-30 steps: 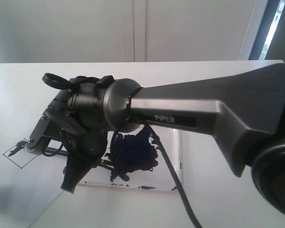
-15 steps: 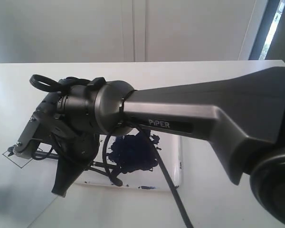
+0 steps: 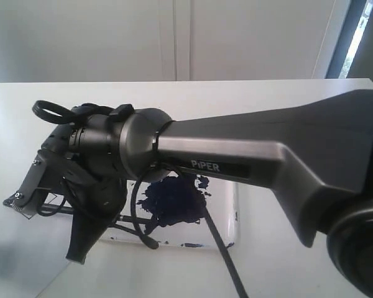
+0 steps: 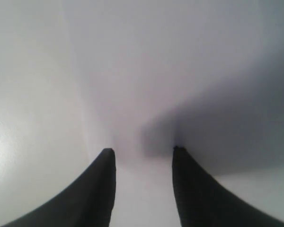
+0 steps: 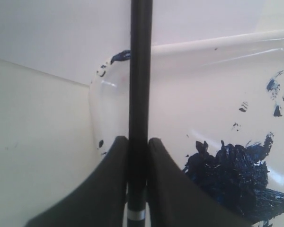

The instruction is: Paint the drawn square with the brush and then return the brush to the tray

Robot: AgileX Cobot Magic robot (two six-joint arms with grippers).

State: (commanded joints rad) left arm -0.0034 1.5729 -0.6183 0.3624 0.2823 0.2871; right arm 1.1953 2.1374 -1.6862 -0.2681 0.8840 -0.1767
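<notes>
My right gripper (image 5: pixel 137 139) is shut on the brush (image 5: pixel 141 71), a thin black stick that runs out between the jaws over a corner of the tray (image 5: pixel 203 47). A silver band on the brush shows behind the jaws. In the exterior view the right arm (image 3: pixel 248 155) reaches across to the left and hides most of the brush. Its wrist hangs over the drawn square (image 3: pixel 15 203), of which only a corner shows on the white paper. The tray (image 3: pixel 234 217) holds a big blue-black paint blot (image 3: pixel 174 198). My left gripper (image 4: pixel 143 150) is open and empty over a plain white surface.
A black cable (image 3: pixel 227 267) trails from the right arm across the tray toward the front. The paper's edge runs diagonally at the front left. A white wall stands behind the table.
The right arm has moved slightly left, its wrist still over the drawn square. The grip on the brush is unchanged.
</notes>
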